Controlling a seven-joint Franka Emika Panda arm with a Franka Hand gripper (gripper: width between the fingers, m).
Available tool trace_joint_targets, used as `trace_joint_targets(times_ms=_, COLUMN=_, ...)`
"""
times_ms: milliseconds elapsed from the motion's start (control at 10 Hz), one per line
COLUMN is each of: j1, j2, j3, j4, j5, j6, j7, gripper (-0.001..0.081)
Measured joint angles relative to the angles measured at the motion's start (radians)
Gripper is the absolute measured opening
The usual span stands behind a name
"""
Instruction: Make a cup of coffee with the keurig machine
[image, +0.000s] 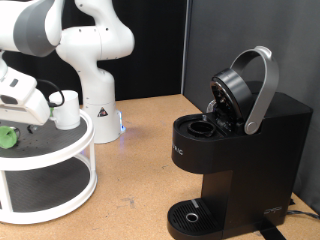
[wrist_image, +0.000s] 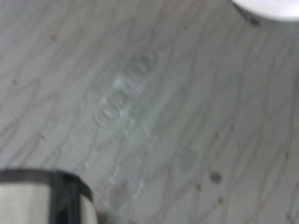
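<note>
The keurig machine stands at the exterior view's right, black and boxy, with its lid and silver handle raised and the pod chamber exposed. The small white cup stands on the top tier of a white round stand at the left. A green-topped pod lies on the same tier near the left edge. My gripper hovers low over that tier, between the pod and the cup, just left of the cup. The wrist view shows the grey tier surface, a white edge and one fingertip.
The robot's white base stands behind the stand. The stand has a lower shelf. The wooden table lies between the stand and the machine. The machine's round drip base is at the bottom.
</note>
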Motion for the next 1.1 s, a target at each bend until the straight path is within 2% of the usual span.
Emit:
trace_joint_targets(times_ms=300, j1=-0.001, j2=0.048, j3=0.000, j4=0.060, j5=0.000, j6=-0.058, j7=-0.048, gripper=0.0803)
trace_joint_targets(times_ms=700, j1=-0.002, j2=0.191, j3=0.002, j4=0.166, j5=0.044, j6=-0.105, j7=-0.125, gripper=0.0803)
trace_joint_targets(times_ms=1100, j1=-0.004, j2=0.190, j3=0.001, j4=0.162, j5=0.044, j6=-0.104, j7=-0.172, gripper=0.0803)
